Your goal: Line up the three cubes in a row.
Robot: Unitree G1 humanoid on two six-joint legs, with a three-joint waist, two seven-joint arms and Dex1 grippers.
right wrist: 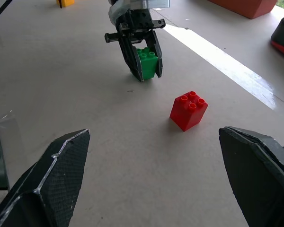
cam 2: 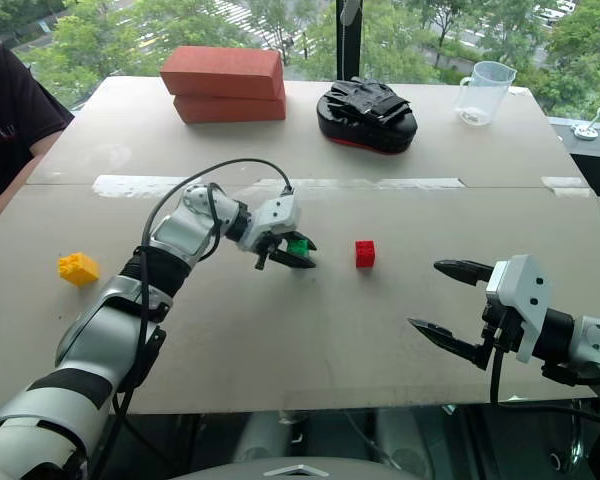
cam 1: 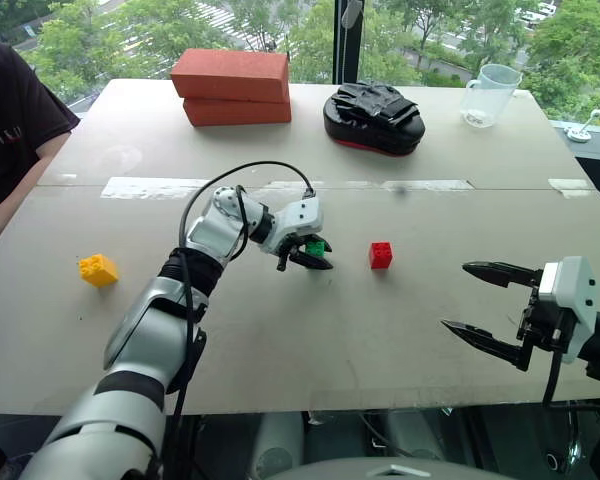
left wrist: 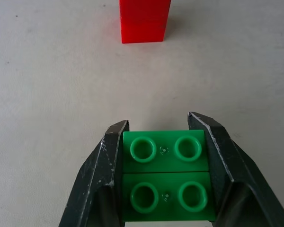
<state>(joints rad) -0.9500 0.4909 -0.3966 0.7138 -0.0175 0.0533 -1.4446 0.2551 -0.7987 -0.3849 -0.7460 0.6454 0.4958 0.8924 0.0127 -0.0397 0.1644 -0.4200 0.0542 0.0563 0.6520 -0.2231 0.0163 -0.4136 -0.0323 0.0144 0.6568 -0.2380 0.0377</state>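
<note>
L arm reaches across table centre, wrist bent; L gripper clamps green cube just left of red cube. R gripper hovers w/ jaws wide. Yellow cube far left.

Bare tabletop is lying open across the near half, with the left gripper clamped on the green cube occupying the centre, the red cube sitting just to its right and the yellow cube well apart at left; stacked bricks, a black pad and a clear jug are crowding the far edge
</note>
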